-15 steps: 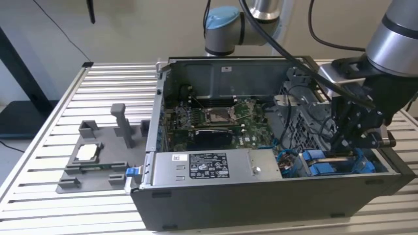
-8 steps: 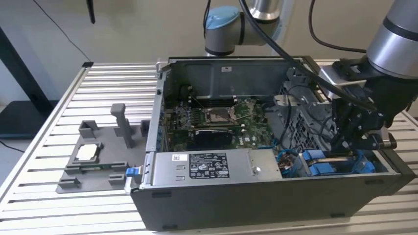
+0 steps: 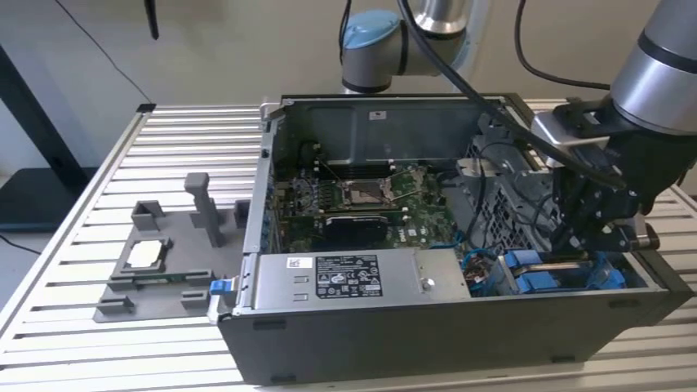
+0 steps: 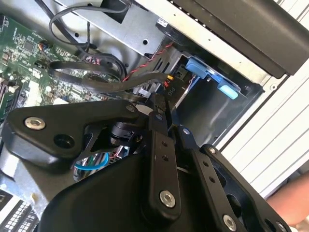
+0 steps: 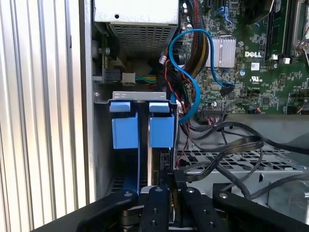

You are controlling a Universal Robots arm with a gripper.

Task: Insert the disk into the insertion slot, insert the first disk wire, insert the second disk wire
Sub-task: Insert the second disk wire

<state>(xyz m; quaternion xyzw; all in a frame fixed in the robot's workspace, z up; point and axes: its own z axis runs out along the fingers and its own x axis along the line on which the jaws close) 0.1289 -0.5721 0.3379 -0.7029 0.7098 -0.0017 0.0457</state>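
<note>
My gripper [image 3: 583, 241] hangs low inside the open computer case, over the insertion slot [image 3: 566, 273] at the exterior view's right. The slot's bright blue clips [image 5: 140, 125] sit side by side just beyond the fingertips. In both wrist views the jaws are pinched together on the black connector [image 4: 166, 94] of a flat black disk wire [image 5: 231, 145], which loops back over the metal cage. My gripper [image 4: 163, 104] holds that connector close to the bay's blue clip [image 4: 207, 72]. A dark slab [image 5: 154, 164] lies in the bay between the blue rails, probably the disk.
The grey labelled power-supply box [image 3: 348, 282] sits along the case's front and the green motherboard [image 3: 360, 204] lies behind it. A blue cable [image 5: 193, 72] and more black wires cross beside the bay. A grey fixture [image 3: 163, 261] stands on the slatted table at the exterior view's left.
</note>
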